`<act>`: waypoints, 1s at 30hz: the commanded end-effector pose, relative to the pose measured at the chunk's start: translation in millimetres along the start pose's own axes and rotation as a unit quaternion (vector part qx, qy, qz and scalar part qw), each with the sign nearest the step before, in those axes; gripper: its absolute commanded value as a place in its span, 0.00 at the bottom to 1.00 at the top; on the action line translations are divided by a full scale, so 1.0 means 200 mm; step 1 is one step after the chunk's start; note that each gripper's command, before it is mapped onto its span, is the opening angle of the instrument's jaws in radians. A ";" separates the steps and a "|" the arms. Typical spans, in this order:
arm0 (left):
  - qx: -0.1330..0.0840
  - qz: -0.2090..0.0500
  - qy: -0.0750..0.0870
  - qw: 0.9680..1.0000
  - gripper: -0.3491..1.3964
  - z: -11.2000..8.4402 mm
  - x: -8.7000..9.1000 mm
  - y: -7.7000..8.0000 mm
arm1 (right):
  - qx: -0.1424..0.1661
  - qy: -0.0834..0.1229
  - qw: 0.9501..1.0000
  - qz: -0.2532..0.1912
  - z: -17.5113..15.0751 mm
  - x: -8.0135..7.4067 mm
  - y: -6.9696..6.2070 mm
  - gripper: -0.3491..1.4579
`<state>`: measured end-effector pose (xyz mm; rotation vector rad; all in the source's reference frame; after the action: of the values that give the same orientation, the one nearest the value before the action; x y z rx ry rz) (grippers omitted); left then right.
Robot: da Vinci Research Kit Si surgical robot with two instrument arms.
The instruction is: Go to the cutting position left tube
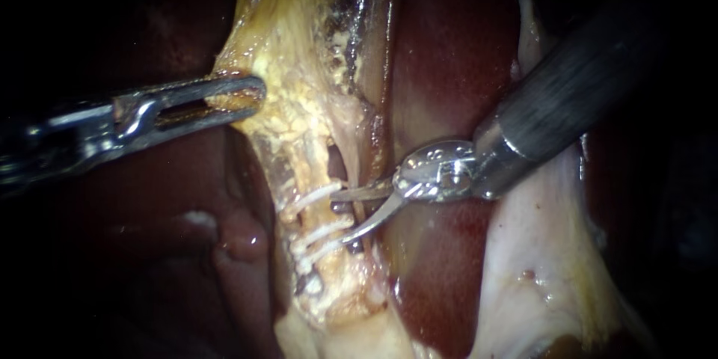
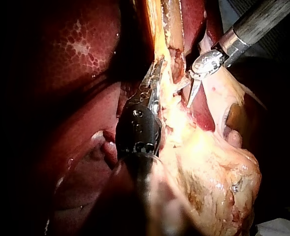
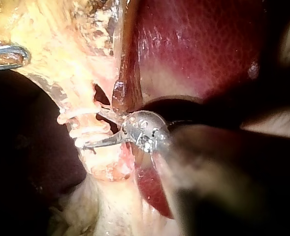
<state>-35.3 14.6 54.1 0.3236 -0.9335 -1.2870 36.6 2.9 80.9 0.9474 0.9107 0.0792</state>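
Endoscope view showed the left instrument (image 1: pixel 250 99) with its claw clamped on yellow tissue (image 1: pixel 299 52) above the left tube (image 1: pixel 298 176). White clips (image 1: pixel 310 198) crossed that tube. The right instrument (image 1: pixel 340 217) came in from upper right, its claw parted narrowly, blades flanking a clip's end at the tube's right edge, beside dark liver (image 1: pixel 449 67)

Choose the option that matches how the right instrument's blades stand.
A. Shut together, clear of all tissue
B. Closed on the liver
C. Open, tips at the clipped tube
C: a gap shows between the blades of the right instrument, and their tips lie at the clipped tube, beside its white clips.
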 end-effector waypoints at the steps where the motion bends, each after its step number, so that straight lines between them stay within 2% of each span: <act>1: 0.000 0.000 0.000 1.000 0.00 0.000 0.000 0.000 | 0.000 -0.002 1.000 0.000 0.001 0.000 0.000 0.94; 4: 0.000 0.000 0.000 1.000 0.00 0.000 0.000 0.000 | 0.005 0.009 1.000 0.003 0.001 0.001 0.002 0.94; 9: 0.000 0.000 0.000 1.000 0.00 0.000 0.000 0.000 | 0.034 0.045 0.998 0.001 0.001 0.003 0.003 0.93; 17: 0.000 0.000 0.000 1.000 0.00 0.000 0.000 0.000 | 0.094 0.083 0.992 -0.011 0.005 0.007 0.001 0.91; 22: 0.000 0.000 0.000 1.000 0.00 0.001 0.000 0.001 | 0.114 0.084 0.990 -0.015 0.012 0.012 0.001 0.91; 30: 0.000 0.000 0.000 1.000 0.00 0.003 0.001 0.002 | 0.126 0.088 0.988 -0.013 0.021 0.014 0.002 0.91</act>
<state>-35.6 14.8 54.8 0.3224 -0.9344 -1.2864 41.7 1.4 80.4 1.1782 1.1155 0.0261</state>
